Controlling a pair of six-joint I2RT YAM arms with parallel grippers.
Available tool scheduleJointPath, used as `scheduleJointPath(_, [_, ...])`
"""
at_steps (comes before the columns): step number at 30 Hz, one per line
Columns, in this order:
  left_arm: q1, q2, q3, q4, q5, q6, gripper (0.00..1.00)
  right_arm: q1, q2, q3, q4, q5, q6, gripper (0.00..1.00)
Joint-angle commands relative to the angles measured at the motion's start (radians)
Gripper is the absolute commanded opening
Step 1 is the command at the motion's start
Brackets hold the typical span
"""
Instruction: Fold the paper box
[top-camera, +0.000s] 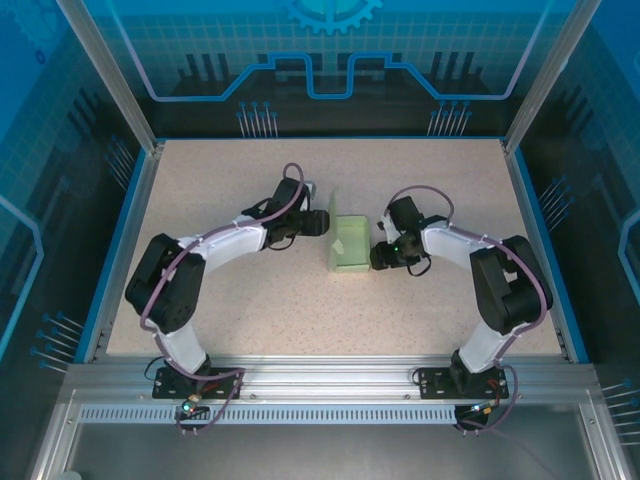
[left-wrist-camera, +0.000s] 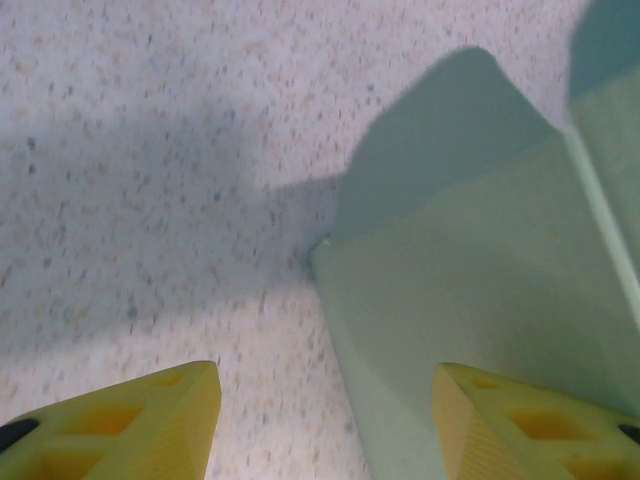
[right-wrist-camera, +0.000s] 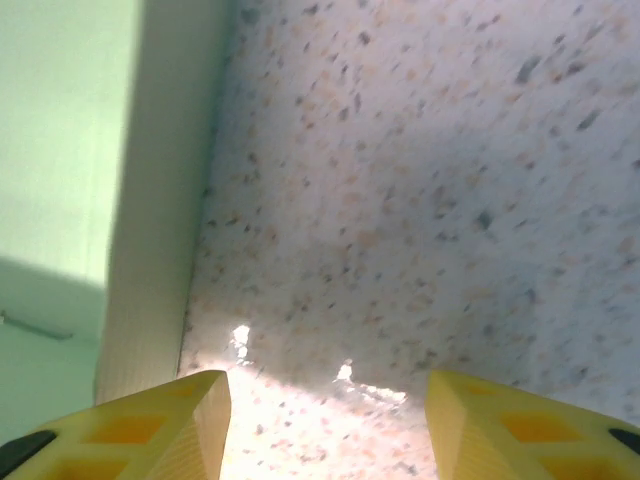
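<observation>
The paper box (top-camera: 350, 243) is a small pale mint-green rectangular box on the speckled table, between my two grippers. My left gripper (top-camera: 322, 224) is at the box's far left corner, and my right gripper (top-camera: 376, 256) is against its right side. In the left wrist view the paper box (left-wrist-camera: 480, 280) is on the right with a flap raised. My left gripper (left-wrist-camera: 328, 380) is open, its right finger (left-wrist-camera: 530, 420) over the box and the box's left edge in the gap. My right gripper (right-wrist-camera: 328, 385) is open over bare table, with the paper box (right-wrist-camera: 90, 170) beside its left finger (right-wrist-camera: 140, 425).
The speckled table (top-camera: 250, 290) has a blue raised rim (top-camera: 128, 230) along its sides and back. Metal frame posts stand at the back corners, and a metal rail (top-camera: 330, 380) runs along the near edge by the arm bases.
</observation>
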Motion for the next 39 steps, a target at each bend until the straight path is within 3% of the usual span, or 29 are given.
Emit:
scheduleJointPath(1, [0.014, 0.067, 0.100, 0.001, 0.020, 0.041, 0.59, 0.038, -0.039, -0.039, 0.082, -0.046, 0.077, 0.54])
scheduleJointPath(8, [0.067, 0.196, 0.282, -0.020, 0.073, 0.046, 0.59, 0.152, -0.045, -0.064, 0.190, -0.042, 0.175, 0.52])
scheduleJointPath(13, [0.123, 0.233, 0.357, -0.049, 0.096, 0.054, 0.60, 0.193, -0.071, -0.043, 0.174, -0.058, 0.115, 0.54])
scheduleJointPath(16, [0.163, 0.162, 0.280, -0.007, 0.086, 0.044, 0.61, 0.155, -0.132, -0.049, 0.128, -0.005, 0.051, 0.55])
scheduleJointPath(20, [0.195, 0.053, 0.166, 0.034, 0.078, 0.036, 0.62, 0.047, -0.184, -0.051, 0.150, -0.055, 0.018, 0.56])
scheduleJointPath(26, [0.198, -0.090, 0.019, 0.074, 0.081, 0.014, 0.62, -0.083, -0.075, 0.058, 0.226, -0.136, 0.032, 0.60])
scheduleJointPath(34, [0.198, -0.252, -0.209, 0.164, 0.124, -0.084, 0.62, -0.104, 0.191, 0.270, 0.215, -0.236, 0.041, 0.59])
scheduleJointPath(39, [0.198, -0.337, -0.333, 0.160, 0.107, -0.106, 0.63, -0.087, 0.202, 0.247, 0.226, -0.276, 0.043, 0.57])
